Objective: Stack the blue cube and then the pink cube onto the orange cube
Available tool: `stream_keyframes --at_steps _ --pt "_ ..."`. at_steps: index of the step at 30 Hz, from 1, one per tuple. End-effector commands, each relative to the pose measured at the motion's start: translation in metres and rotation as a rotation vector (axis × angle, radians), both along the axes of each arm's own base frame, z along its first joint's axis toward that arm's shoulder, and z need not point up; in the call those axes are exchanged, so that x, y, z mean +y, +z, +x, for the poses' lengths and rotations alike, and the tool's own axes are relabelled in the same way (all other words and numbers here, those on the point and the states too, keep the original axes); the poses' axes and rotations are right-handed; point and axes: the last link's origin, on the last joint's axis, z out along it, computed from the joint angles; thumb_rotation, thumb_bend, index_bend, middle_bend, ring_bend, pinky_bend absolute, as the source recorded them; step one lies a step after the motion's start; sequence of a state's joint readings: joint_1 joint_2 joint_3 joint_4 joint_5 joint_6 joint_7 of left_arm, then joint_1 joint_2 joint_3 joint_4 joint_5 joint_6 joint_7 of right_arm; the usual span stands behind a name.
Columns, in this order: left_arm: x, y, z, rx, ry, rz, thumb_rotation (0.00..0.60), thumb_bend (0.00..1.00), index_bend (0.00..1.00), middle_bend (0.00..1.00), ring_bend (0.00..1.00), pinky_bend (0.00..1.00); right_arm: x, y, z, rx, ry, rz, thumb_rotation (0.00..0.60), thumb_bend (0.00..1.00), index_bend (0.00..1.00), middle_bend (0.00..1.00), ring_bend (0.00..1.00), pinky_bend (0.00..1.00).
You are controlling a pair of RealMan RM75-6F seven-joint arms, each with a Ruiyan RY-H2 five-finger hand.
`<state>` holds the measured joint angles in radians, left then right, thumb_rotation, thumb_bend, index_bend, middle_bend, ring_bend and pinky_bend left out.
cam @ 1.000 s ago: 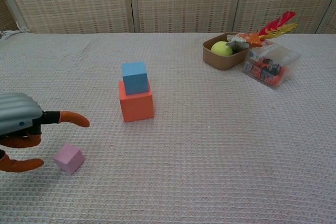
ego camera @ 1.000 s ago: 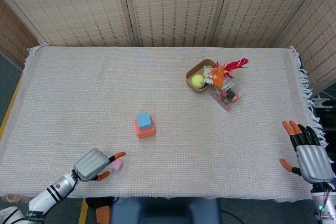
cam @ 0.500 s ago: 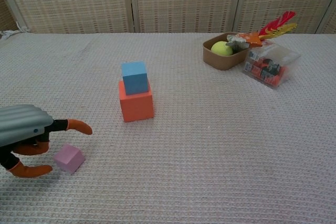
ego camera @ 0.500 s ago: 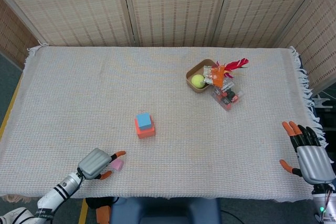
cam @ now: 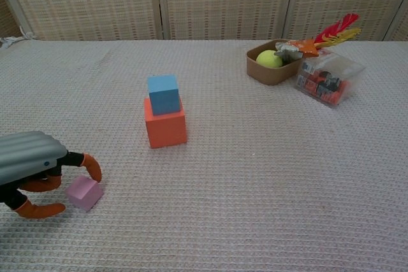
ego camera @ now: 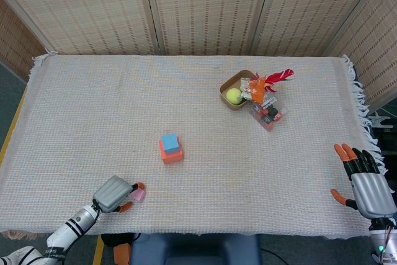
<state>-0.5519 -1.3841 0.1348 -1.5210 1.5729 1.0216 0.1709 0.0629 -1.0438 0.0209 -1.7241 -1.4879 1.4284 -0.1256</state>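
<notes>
Cloth (ego camera: 93,110) covers the whole table, fringe at the right edge; woven screens (ego camera: 205,4) stand behind the far side. Right hand (ego camera: 366,184) sits at the near right edge, back up, fingers spread apart, nothing in it, well apart from all the objects; seen only in the head view. Left hand (cam: 35,173) is at the near left, lying low on the cloth, fingers curled around the pink cube (cam: 83,193): one fingertip hooks over its far top edge, another lies just left of its base. Cannot tell if the cube is actually clamped; it rests on the cloth. Orange cube (cam: 165,123) stands near the centre, blue cube (cam: 164,93) on top of it, slightly turned. Pink cube is near-left of that stack, apart from it. Far right: brown bowl (cam: 258,71) with a green ball (cam: 269,59); touching it on the right, a clear box (cam: 327,78) of small items, red feathers (cam: 336,30) lying above it.
</notes>
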Motion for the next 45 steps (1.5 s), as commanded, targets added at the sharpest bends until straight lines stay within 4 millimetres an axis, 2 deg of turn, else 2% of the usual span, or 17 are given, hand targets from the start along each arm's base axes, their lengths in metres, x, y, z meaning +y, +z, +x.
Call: stream_keyframes --at_steps 1,8,11,22,23,24,27,33,38,45 --pt "0.0 -0.002 -0.001 0.002 -0.003 0.004 0.6 0.33 0.33 1.0 1.0 1.0 0.0 0.0 0.0 0.0 0.0 -0.001 0.6 0.12 0.0 0.0 0.0 0.0" --pt "0.002 -0.002 0.001 -0.014 -0.01 0.022 0.6 0.33 0.4 1.0 1.0 1.0 0.0 0.0 0.0 0.001 -0.001 0.002 0.6 0.12 0.0 0.0 0.0 0.0" --pt "0.004 0.001 0.001 -0.002 -0.017 0.034 0.6 0.39 0.41 1.0 1.0 1.0 0.0 0.0 0.0 0.0 -0.001 0.001 0.6 0.12 0.0 0.0 0.0 0.0" --pt "0.007 0.02 0.005 -0.078 0.028 0.063 0.6 0.42 0.42 1.0 1.0 1.0 0.0 -0.001 0.0 0.002 -0.004 0.005 0.6 0.12 0.0 0.0 0.0 0.0" --pt "0.008 0.027 0.006 -0.085 0.031 0.074 0.6 0.42 0.42 1.0 1.0 1.0 0.0 -0.001 0.0 0.002 -0.005 0.006 0.6 0.12 0.0 0.0 0.0 0.0" --pt "0.015 0.043 0.008 -0.114 0.042 0.123 0.6 0.42 0.42 1.0 1.0 1.0 -0.001 -0.001 -0.001 0.003 -0.006 0.005 0.6 0.12 0.0 0.0 0.0 0.0" --pt "0.021 0.065 0.017 -0.172 0.085 0.162 0.6 0.42 0.43 1.0 1.0 1.0 -0.001 -0.003 -0.001 0.005 -0.007 0.01 0.6 0.12 0.0 0.0 0.0 0.0" --pt "0.037 0.09 0.034 -0.257 0.138 0.198 0.6 0.41 0.46 1.0 1.0 1.0 -0.002 -0.006 -0.001 0.009 -0.009 0.018 0.6 0.12 0.0 0.0 0.0 0.0" --pt "0.055 0.099 0.045 -0.253 0.096 0.207 0.6 0.41 0.46 1.0 1.0 1.0 -0.002 -0.007 -0.001 0.012 -0.012 0.018 0.6 0.12 0.0 0.0 0.0 0.0" --pt "0.073 0.092 0.066 -0.261 0.104 0.23 0.6 0.41 0.47 1.0 1.0 1.0 -0.004 -0.008 -0.002 0.02 -0.019 0.016 0.6 0.12 0.0 0.0 0.0 0.0"
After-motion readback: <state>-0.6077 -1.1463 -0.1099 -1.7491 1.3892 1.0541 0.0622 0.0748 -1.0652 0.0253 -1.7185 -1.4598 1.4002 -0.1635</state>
